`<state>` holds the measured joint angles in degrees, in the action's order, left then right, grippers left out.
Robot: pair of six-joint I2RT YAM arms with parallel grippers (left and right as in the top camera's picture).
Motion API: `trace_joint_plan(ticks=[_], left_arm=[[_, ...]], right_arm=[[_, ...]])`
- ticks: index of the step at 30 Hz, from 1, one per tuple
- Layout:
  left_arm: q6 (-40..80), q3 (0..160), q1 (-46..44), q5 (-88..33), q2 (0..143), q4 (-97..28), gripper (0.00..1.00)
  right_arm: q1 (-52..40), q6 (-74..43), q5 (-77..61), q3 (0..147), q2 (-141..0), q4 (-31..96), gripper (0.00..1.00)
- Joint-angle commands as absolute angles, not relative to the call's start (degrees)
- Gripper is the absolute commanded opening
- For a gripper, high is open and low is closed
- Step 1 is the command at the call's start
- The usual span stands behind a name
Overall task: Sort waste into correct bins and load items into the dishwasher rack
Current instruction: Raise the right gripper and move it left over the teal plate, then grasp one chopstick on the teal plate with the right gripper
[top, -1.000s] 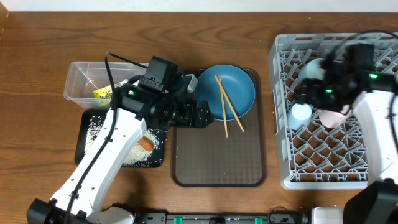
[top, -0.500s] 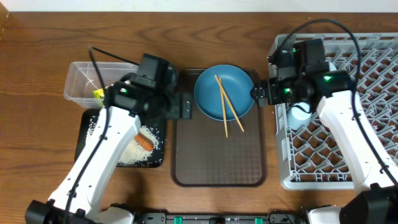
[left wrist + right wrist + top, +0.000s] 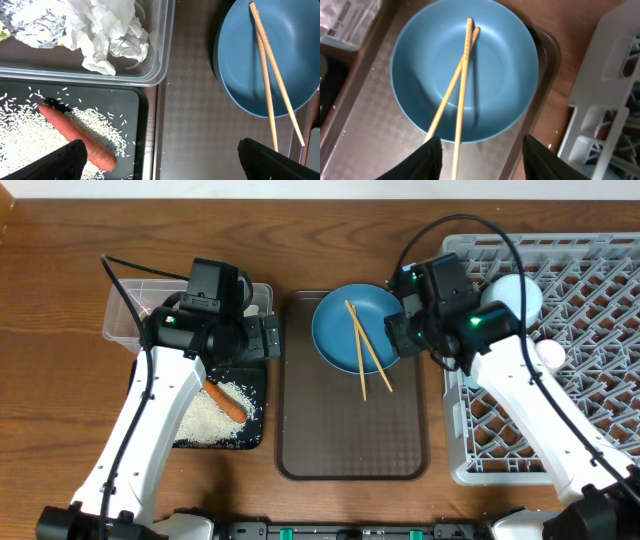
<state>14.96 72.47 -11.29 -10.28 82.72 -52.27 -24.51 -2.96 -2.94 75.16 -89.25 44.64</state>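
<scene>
Chopsticks [image 3: 465,65] lie crossed on the blue plate [image 3: 500,75], right below and just ahead of my R pincer [image 3: 485,145]. The plate sits at the far end of the brown serving tray [image 3: 370,130]. R pincer is spread wide w/ nothing in it. 1 s ago it was over the rack [image 3: 560,410]; now it's swung across to the plate. So I reckon sticks + plate are what's left to load.

L pincer [image 3: 161,150], also wide open and empty, has pulled back off the serving tray. It hangs over the seam where the clear container [image 3: 160,50] meets the black tray [image 3: 135,100]. The carrot [image 3: 75,135] lies among rice [image 3: 30,125] by one finger, w/ crumpled paper [image 3: 105,30] in the container ahead. Waste looks sorted, as far as I can see.

The rack is just beside R pincer on its outer side, w/ the white bowl [image 3: 515,295] already in it. In the way: the sticks are loose on a curved plate and may roll when pinched. The plate rim sits close to the tray lip on the rack side, so there's little finger room. L arm is clear of the plate.
</scene>
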Motion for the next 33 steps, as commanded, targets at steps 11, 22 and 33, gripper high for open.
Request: trace_joint_plan(ticks=[11, 22, 33], left_arm=[[14.6, 71.9, -11.0, -9.6, 82.9, -52.4, 1.0], [14.6, 71.9, -11.0, -9.6, 82.9, -52.4, 1.0], [14.6, 71.9, -11.0, -9.6, 82.9, -52.4, 1.0]], right_arm=[[-27.8, -5.2, -1.7, 74.0, -100.1, 40.8, 0.45], [-30.7, -5.7, -1.5, 74.0, -108.0, 39.7, 0.45], [-30.7, -5.7, -1.5, 73.9, -108.1, 40.4, 0.3]])
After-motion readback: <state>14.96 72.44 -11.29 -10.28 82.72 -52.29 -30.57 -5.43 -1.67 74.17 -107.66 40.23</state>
